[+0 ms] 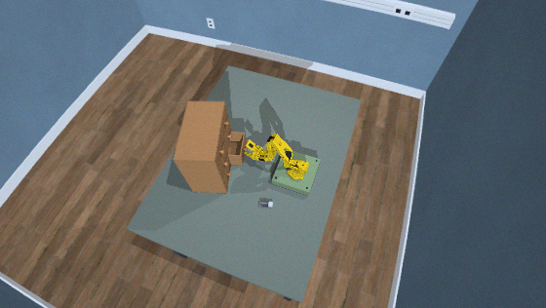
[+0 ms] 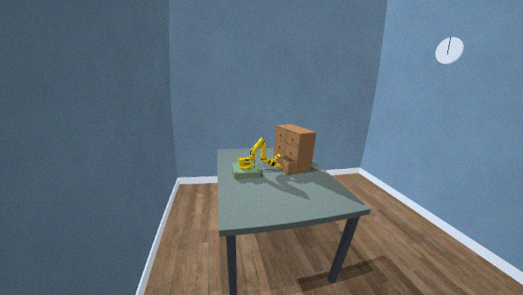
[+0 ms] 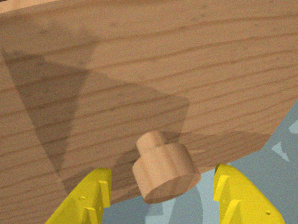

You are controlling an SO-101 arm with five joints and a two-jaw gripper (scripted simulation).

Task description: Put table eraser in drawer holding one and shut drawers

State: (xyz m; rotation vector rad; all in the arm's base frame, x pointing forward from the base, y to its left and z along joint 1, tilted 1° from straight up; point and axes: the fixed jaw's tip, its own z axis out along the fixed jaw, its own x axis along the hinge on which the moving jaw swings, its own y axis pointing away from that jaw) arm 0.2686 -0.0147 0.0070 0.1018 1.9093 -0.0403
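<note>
The eraser (image 1: 265,203), grey with a white end, lies on the table (image 1: 239,234) (image 2: 280,205), away from the arm. The brown cabinet (image 1: 202,132) (image 2: 305,149) has one low drawer (image 1: 237,160) (image 2: 289,167) (image 3: 225,75) pulled out. Its contents cannot be made out. My gripper (image 1: 247,149) (image 2: 280,161) (image 3: 162,171) is partly open at this drawer's front. In the wrist view the drawer's round knob (image 3: 167,175) shows between the two fingers, with a gap on either side. Nothing is gripped.
The arm's green base (image 1: 311,169) (image 2: 247,174) stands on the table in front of the cabinet. Several other knobs stick out from the cabinet's front beside the open drawer. The other drawers look shut.
</note>
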